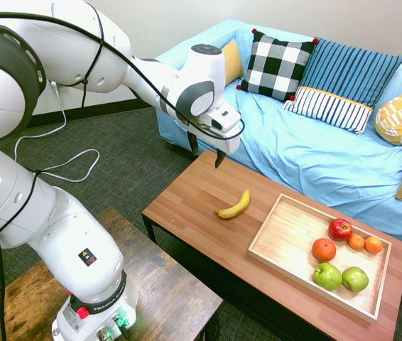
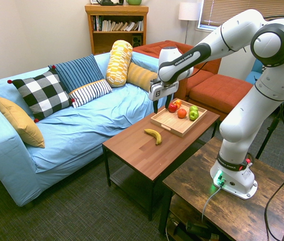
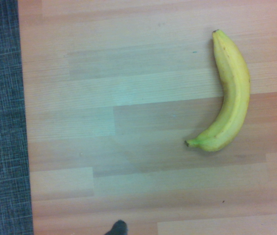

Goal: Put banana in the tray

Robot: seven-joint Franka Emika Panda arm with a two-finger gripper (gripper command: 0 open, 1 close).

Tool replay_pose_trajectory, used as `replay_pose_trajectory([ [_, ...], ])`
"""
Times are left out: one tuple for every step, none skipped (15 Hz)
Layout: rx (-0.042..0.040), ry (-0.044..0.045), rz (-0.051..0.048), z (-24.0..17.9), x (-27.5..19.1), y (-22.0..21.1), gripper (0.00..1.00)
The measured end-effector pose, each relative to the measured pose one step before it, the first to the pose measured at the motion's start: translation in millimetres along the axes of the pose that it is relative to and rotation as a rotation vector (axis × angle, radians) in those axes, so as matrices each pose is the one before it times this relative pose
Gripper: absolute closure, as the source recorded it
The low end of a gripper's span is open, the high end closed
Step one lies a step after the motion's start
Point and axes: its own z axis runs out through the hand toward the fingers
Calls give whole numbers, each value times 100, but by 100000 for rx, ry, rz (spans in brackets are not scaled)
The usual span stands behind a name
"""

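The white arm's two-finger gripper hovers parted and empty above the curved yellow banana, which lies on the reddish-brown table beside the light-wood tray; descent and grasp apparently come next.

Arm base print: "FRANKA EMIKA" in small light letters on the white robot arm's dark base ring, only partly legible.
Forearm print: "FRANKA EMIKA" in light letters along the white forearm link's dark band.
Elsewhere: nothing legible.
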Motion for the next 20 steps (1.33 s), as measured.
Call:
replay_pose_trajectory([
  [-220, -107, -80, 103, 9, -3, 0],
  [-475, 6, -297, 145, 50, -9, 0],
  [71, 477, -73, 214, 225, -39, 0],
  [130, 1266, 204, 456, 507, 12, 0],
  [-6, 1760, 818, 770, 726, 7, 0],
  [38, 1309, 1319, 1197, 767, -65, 0],
  [-30, 721, 1348, 1411, 598, -226, 0],
  [-447, 690, 1347, 1582, 483, -344, 0],
  [-1008, 220, 1432, 1825, 420, -448, 0],
  [-1175, -165, 1482, 1792, 474, -456, 0],
  [-1248, -300, 1474, 1739, 556, -439, 0],
  [-1503, -548, 1334, 1664, 633, -393, 0],
  [-1354, -619, 1525, 1758, 674, -395, 0],
  [-1288, -634, 798, 1671, 616, -469, 0],
  [-1258, -632, 699, 1413, 534, -469, 0],
  [-1274, -745, 703, 1359, 397, -478, 0],
  [-1048, -587, 650, 1339, 299, -424, 0],
  [-975, -384, 672, 1316, 298, -379, 0],
  [-857, -359, 814, 1202, 306, -337, 0],
  [-711, -501, 901, 1098, 262, -226, 0],
])
